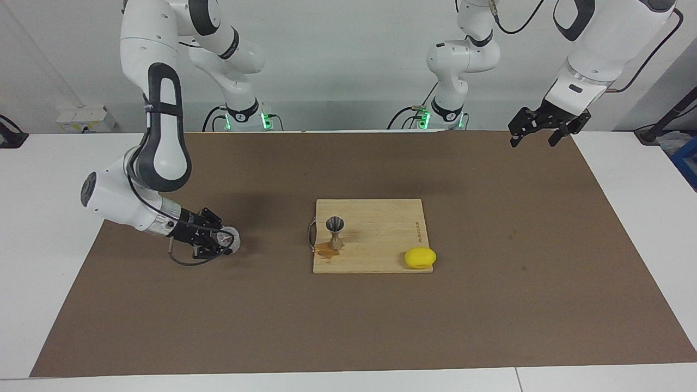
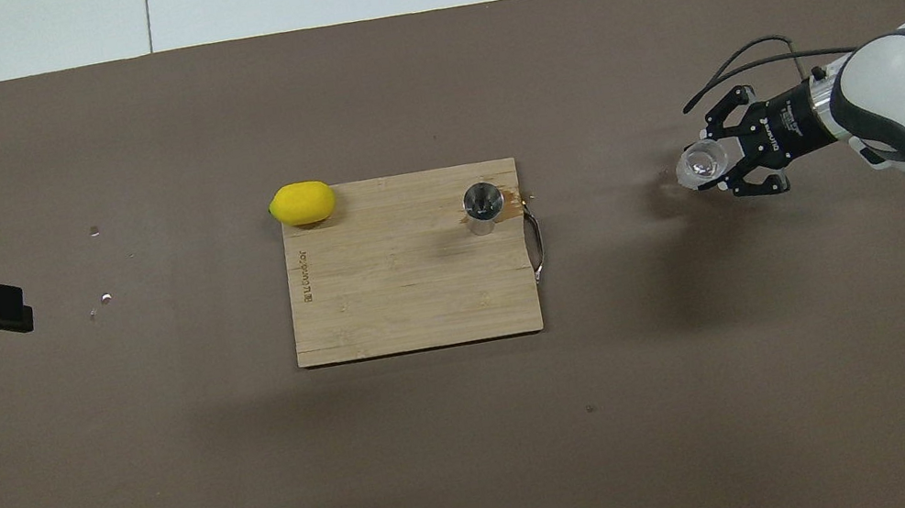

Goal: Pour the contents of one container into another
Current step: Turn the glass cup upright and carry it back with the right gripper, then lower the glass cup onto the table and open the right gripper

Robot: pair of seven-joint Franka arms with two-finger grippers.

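Right claw (image 1: 218, 242) pinching tumbler (image 1: 227, 239) over mat | left claw (image 1: 539, 130) spread, waiting

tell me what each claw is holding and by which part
The right claw holds the clear glass tumbler by its side wall, low over the brown mat. The left claw holds nothing and waits.

Open mat around one mostly bare board

The cutting board (image 1: 375, 234) carries the jigger (image 1: 335, 232) toward the right arm's end and a lemon (image 1: 420, 257) at its corner; between them the wood is bare, and brown mat (image 1: 490, 305) lies open all round.
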